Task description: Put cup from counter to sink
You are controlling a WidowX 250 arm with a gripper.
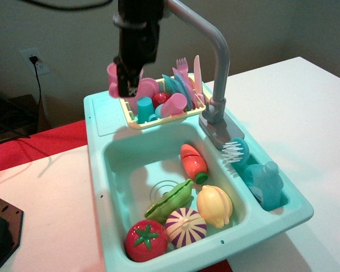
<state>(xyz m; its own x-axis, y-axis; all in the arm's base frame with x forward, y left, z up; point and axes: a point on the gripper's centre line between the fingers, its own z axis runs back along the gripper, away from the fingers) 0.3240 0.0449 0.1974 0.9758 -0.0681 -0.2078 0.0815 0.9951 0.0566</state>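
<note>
**While lifted above the counter: pink cup in gripper, arm vertical**

Arm: black, enters from the top edge and hangs nearly straight down at upper left of the sink unit, wrist pointing at the back left corner.

Gripper [124, 85]: black fingers point downward, jaws narrowed onto the cup [112, 81]. Only the cup's light-pink left side and rim show beside the fingers; the rest is hidden behind them.

Cup position: held in the air, above the counter [105, 116] and clear of it, just left of the yellow dish rack [158, 120].

Counter: smooth light-teal ledge at back left.

Sink [122, 170]: deep teal basin in front of the counter and rack. Contents: carrot [192, 161] near the back right, pea pod [170, 200] over the drain ring, lemon [215, 205] at right, purple-striped onion [186, 226] and tomato [145, 239] at the front.

Faucet [215, 62]: tall, grey, rising from the right rim and arching toward the arm.

Dish rack contents: teal cup, darker pink cup, plates, upright cutlery.

Side compartment, right: brush [236, 151] and blue bottle [264, 181].
</note>
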